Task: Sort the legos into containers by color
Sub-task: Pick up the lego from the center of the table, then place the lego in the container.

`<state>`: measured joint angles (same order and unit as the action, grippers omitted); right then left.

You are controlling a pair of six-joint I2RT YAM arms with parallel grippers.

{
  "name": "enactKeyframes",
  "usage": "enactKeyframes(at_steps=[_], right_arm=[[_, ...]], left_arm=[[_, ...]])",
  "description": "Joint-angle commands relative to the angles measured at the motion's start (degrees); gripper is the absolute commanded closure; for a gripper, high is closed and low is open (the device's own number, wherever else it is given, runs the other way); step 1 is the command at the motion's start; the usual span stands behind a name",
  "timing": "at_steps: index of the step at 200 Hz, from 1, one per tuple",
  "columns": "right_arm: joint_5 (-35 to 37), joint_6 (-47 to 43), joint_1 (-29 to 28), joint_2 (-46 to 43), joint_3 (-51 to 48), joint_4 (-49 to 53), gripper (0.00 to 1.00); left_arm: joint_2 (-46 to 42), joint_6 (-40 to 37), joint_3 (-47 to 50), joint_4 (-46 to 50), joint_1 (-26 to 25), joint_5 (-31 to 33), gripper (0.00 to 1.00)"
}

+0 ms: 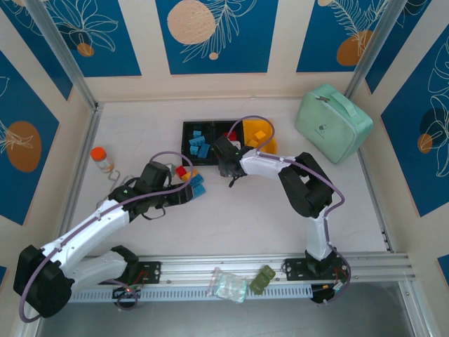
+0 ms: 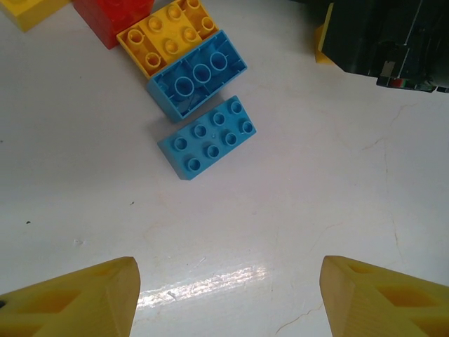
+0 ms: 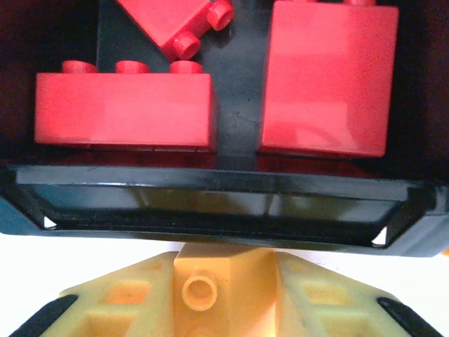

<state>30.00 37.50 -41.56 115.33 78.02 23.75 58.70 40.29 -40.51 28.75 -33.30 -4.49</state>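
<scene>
Right wrist: right pincer (image 3: 221,270) clamps a yellow brick (image 3: 210,284) at black bin (image 3: 210,203) rim — left pincer (image 2: 228,295) released.

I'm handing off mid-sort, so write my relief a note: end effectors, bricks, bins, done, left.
Left end effector: open, above the table, facing the loose bricks.
Right end effector: shut on a yellow brick, just outside the middle black bin.
Done: blue bricks in the left black bin, red bricks in the middle one, yellow bricks in the yellow bin.
Left: bin the held brick; sort the loose blue, yellow and red.
</scene>
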Motion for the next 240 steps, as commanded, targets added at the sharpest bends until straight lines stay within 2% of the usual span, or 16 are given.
enactKeyframes(at_steps=[1, 82, 134, 190, 240], right_arm=[[-0.7, 0.0, -1.1, -0.5, -0.2, 1.6, 0.70], [-0.5, -0.9, -3.8, -12.4, -6.9, 2.5, 0.75], [-0.1, -2.1, -3.3, -20.8, -9.5, 4.7, 0.76], [-1.3, -3.4, 0.6, -26.7, -9.7, 6.4, 0.76], [-3.0, -6.3, 7.5, -27.1, -7.3, 6.4, 0.76]], left_arm=[[0.5, 0.7, 0.4, -0.4, -0.5, -1.0, 0.32], [3.2, 0.7, -0.2, -2.9, -0.4, -2.2, 0.32], [4.4, 0.8, -1.0, -3.9, -0.4, -2.9, 0.32], [5.2, 1.0, -1.5, -4.7, -0.4, -3.6, 0.32], [5.6, 0.8, -1.8, -4.7, -0.5, -3.7, 0.32]])
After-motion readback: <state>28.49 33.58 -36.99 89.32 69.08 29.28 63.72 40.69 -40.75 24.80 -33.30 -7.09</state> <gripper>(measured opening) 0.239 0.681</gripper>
